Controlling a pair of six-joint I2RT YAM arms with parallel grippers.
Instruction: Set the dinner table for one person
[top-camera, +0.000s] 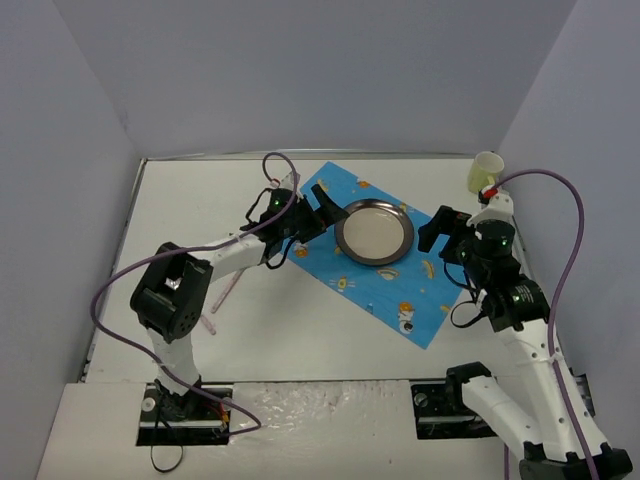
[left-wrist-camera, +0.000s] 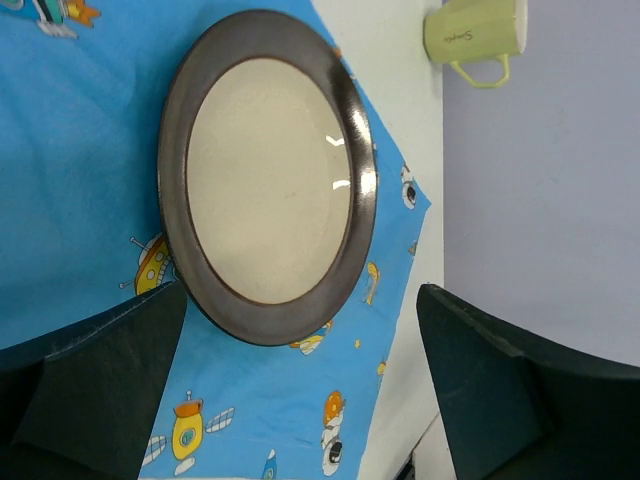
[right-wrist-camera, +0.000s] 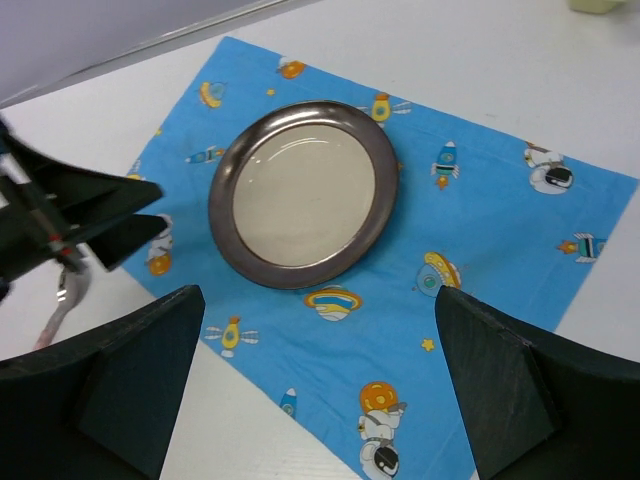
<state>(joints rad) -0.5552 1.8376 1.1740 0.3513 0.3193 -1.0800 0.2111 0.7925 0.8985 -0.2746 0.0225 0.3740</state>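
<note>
The dinner table (top-camera: 200, 200) is a white top carrying a blue astronaut-print cloth (top-camera: 400, 290). A dark-rimmed plate (top-camera: 374, 231) with a cream centre lies on the cloth. My left gripper (top-camera: 322, 225) hovers at the plate's left edge, open and holding nothing. In the left wrist view the plate (left-wrist-camera: 265, 165) sits just beyond the left gripper (left-wrist-camera: 300, 390), whose jaws stand wide apart. My right gripper (top-camera: 445, 250) is at the plate's right, over the cloth. It is also open and empty (right-wrist-camera: 320, 390), with the plate (right-wrist-camera: 303, 192) ahead of it.
A pale yellow-green cup (top-camera: 486, 172) stands at the table's far right corner, close to the wall (left-wrist-camera: 475, 30). Pink-handled utensils (top-camera: 225, 290) lie on the table left of the cloth, one showing in the right wrist view (right-wrist-camera: 60, 300). Grey walls enclose the table.
</note>
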